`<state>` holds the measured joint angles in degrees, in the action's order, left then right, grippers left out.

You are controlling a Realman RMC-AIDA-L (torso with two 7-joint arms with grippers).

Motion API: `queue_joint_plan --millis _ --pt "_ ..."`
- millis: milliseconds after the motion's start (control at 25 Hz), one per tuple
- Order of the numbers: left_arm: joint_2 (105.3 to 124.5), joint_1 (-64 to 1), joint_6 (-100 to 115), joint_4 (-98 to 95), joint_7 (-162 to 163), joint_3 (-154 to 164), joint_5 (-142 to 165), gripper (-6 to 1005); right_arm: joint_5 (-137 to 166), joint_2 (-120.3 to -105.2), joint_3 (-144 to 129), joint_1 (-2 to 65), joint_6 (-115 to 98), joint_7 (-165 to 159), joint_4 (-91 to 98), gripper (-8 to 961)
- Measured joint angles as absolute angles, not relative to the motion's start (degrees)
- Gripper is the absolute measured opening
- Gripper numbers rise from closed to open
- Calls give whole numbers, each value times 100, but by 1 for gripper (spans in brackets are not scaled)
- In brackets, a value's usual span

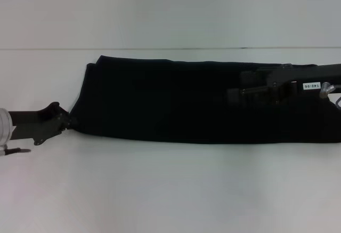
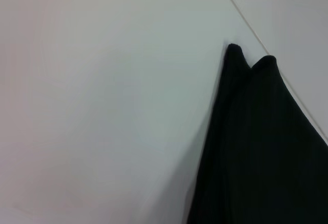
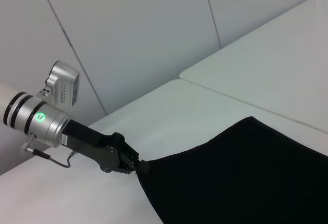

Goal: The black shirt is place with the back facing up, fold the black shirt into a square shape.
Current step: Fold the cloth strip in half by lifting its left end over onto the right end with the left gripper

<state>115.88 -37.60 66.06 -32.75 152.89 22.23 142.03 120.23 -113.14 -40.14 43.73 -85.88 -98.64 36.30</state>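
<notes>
The black shirt [image 1: 160, 102] lies on the white table [image 1: 170, 185] as a long folded strip running left to right, plain black side up. My left gripper [image 1: 69, 120] is at the strip's near left corner, closing on the cloth there. The right wrist view shows this left gripper [image 3: 137, 166] closing on that corner of the shirt [image 3: 241, 178]. In the left wrist view the shirt's [image 2: 256, 147] left end shows two small rounded bumps at its far corner. My right gripper [image 1: 234, 93] hovers over the strip's right part, dark against the dark cloth.
The table's far edge [image 1: 170, 48] meets a second white tabletop at a seam behind the shirt. Bare table surface [image 2: 102, 106] lies to the left of the shirt and in front of it.
</notes>
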Motion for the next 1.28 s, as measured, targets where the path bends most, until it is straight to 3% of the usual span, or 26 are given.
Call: queue_joint_plan --millis 120,560,880,1080,1280 --pt "11607 -3698 6643 -3280 15085 2187 14151 16 12023 -11343 -4007 4372 -8547 -9861 3615 915" --pt "11631 -3337 7381 -3634 13822 1528 14127 37 11999 -11558 -3723 4371 -8447 -9890 3582 916" --pt "11489 -2710 7425 -4515 13431 1048 14155 53 11781 -11720 -3421 4389 -8110 -9896 3558 916" --pt "11357 -2448 7542 -4957 13357 633 14172 62 11520 -11732 -3396 4368 -7846 -9897 3421 916" --pt "11260 -2583 8330 -5068 13286 516 13730 72 11466 -11709 -3326 4321 -7803 -9896 3423 916"
